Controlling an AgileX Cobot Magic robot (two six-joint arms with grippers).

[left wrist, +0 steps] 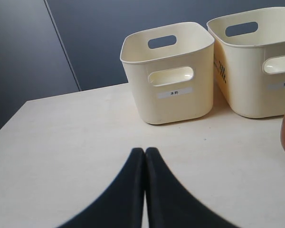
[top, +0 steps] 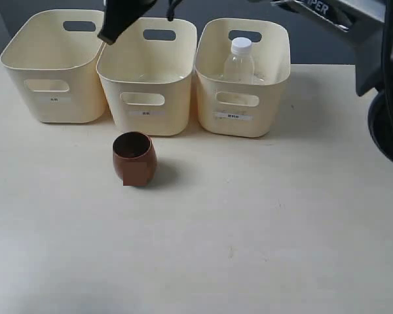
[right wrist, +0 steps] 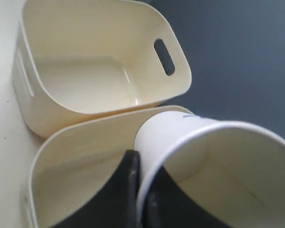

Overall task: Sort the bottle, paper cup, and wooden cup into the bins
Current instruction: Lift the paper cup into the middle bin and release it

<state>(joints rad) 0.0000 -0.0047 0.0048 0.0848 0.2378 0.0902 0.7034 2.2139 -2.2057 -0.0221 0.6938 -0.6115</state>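
Three cream bins in a row at the back of the pale desk (top: 262,229): left bin (top: 52,65), middle bin (top: 147,78), right bin (top: 243,75), each with an oval handle cutout and a small front label.

Left gripper (left wrist: 145,151) well above the desk in the left wrist view, black fingers (left wrist: 126,190) pressed together tip to tip, holding nothing, touching nothing. Ahead of it, one bin (left wrist: 171,71) with a label and part of a second (left wrist: 256,61) beside it; a sliver of brown cup at that picture's edge.

One wooden cup (top: 135,158), dark reddish-brown, upright on the desk just in front of the middle bin, apart from it, mouth open upward.

Right gripper (right wrist: 138,164) seen in its wrist view pinching the rim of one white paper cup (right wrist: 213,166), one black finger outside the wall and one inside, the cup tilted and hanging over an open bin (right wrist: 76,156), with another bin (right wrist: 99,61) beyond. Dark arm tip (top: 121,19) above the left and middle bins in the exterior view; the cup itself not visible there.

One clear bottle (top: 240,62) with a white cap upright inside the right bin.
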